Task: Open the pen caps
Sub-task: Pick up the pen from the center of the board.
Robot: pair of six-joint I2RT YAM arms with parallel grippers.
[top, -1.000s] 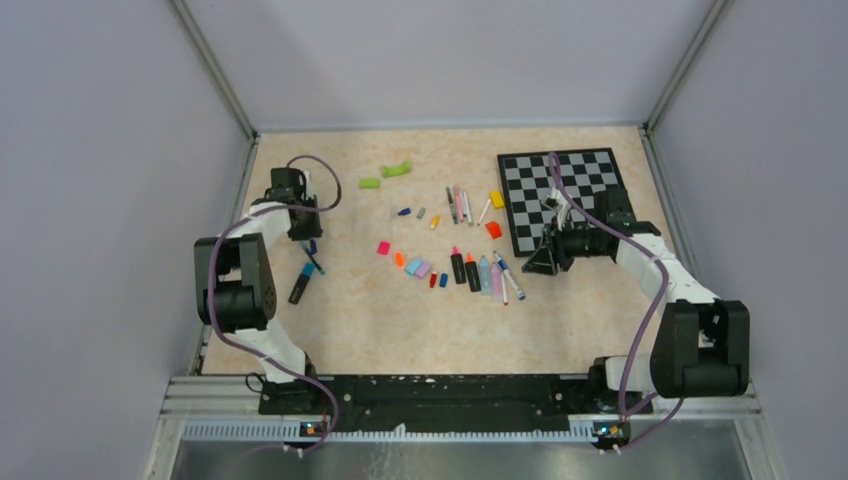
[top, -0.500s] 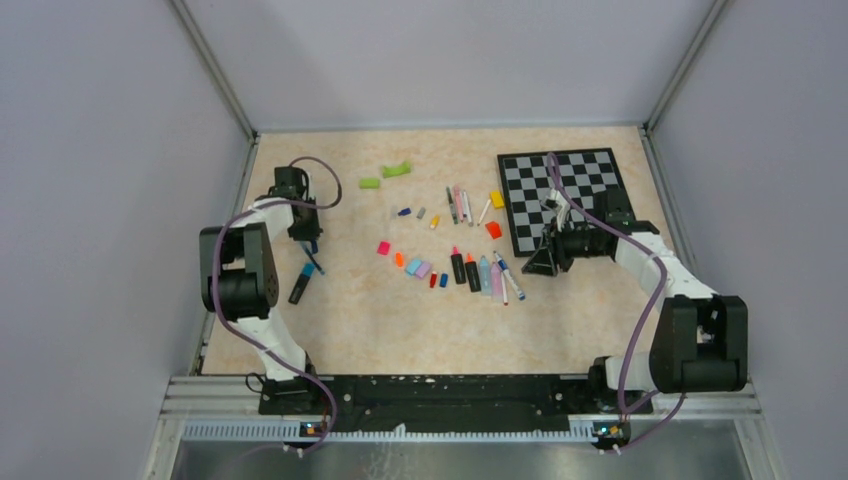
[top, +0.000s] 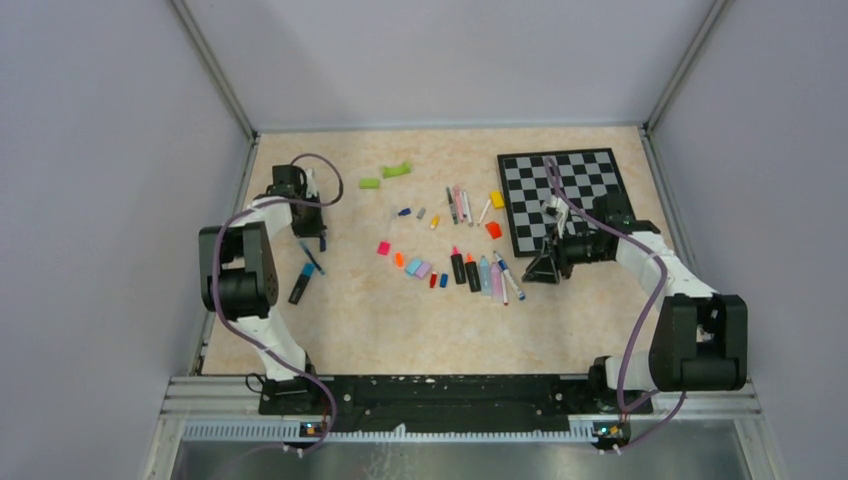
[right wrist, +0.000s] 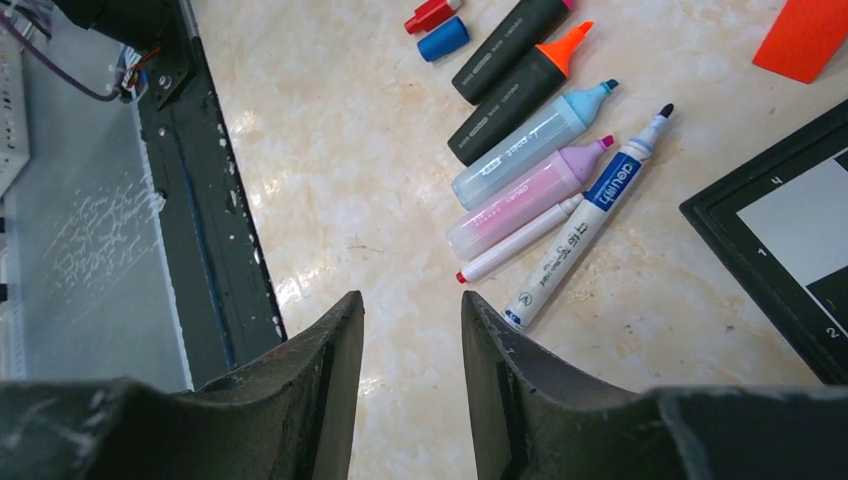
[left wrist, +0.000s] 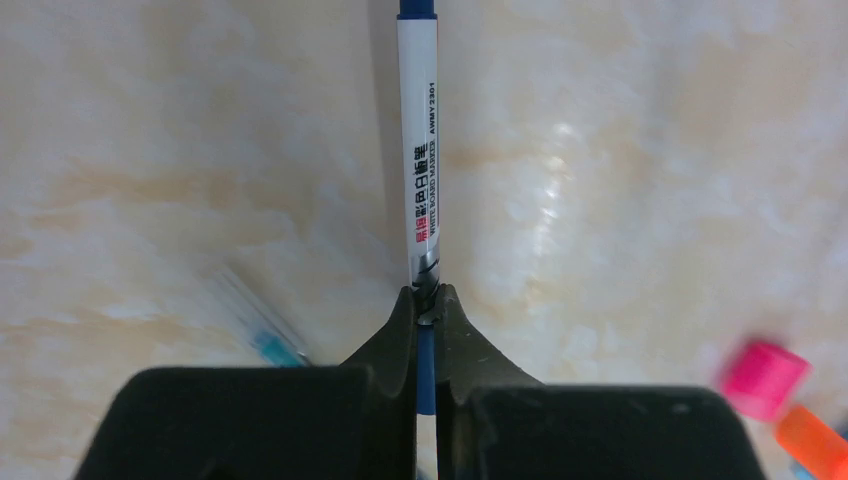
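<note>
While most pens [top: 484,273] lie uncapped mid-frame beside loose caps [top: 415,267], my left gripper [left wrist: 425,300] pinches a white marker [left wrist: 421,150] at the left — one I reckon is left to open; right gripper [right wrist: 410,305] gapes, empty.

This looks like a robotics lab test cell: plain grey walls [top: 100,150] on aluminium posts [top: 213,70] box in a marble-patterned bench [top: 400,330], a left arm [top: 240,280] and a right arm [top: 690,340] are bolted to a black rail [top: 440,390] at six o'clock, and a chessboard [top: 590,175] at two o'clock lies near loose pens [top: 478,272] at the centre.
</note>
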